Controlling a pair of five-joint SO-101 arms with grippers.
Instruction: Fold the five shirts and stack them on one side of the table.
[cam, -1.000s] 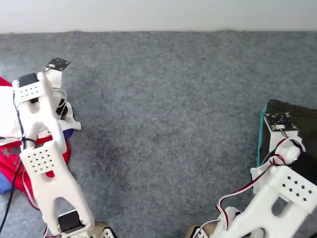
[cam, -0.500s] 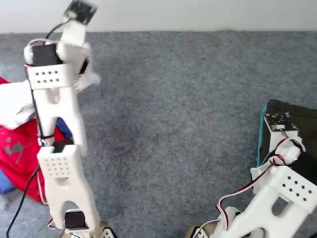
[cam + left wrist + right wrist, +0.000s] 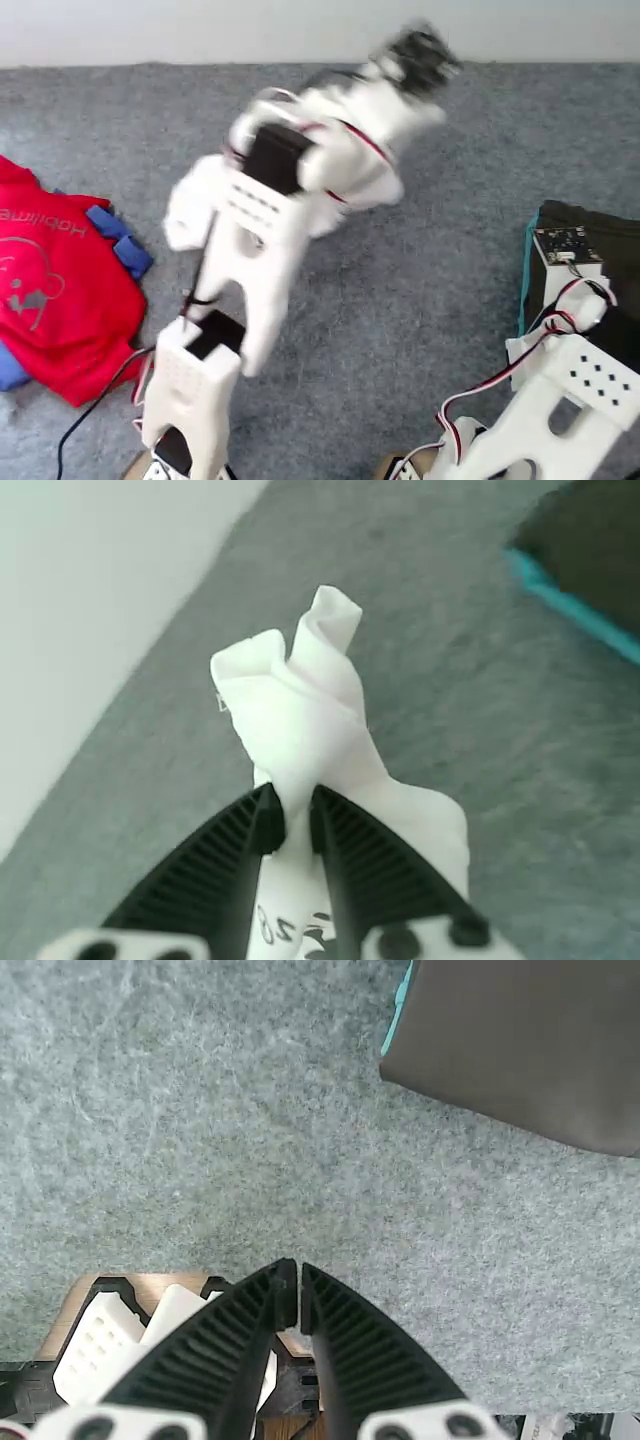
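My left gripper point(image 3: 292, 825) is shut on a bunched white shirt point(image 3: 305, 720) and holds it off the grey table. From above, that arm stretches over the table's middle with the white shirt point(image 3: 195, 205) hanging beside it. A red shirt point(image 3: 55, 280) lies spread at the left edge over a blue one point(image 3: 120, 240). At the right edge sits a folded dark shirt point(image 3: 600, 245) on a teal one point(image 3: 523, 285). My right gripper point(image 3: 292, 1295) is shut and empty, low near the table's front edge beside the dark shirt point(image 3: 520, 1050).
Grey felt point(image 3: 420, 290) covers the table, bare between the two shirt piles. A white wall point(image 3: 200, 30) runs along the far edge. The right arm's base point(image 3: 110, 1345) stands at the front edge.
My left arm has swung from the left pile toward the table's middle, carrying the white shirt up and to the right. The red shirt now lies uncovered. The right arm has not moved.
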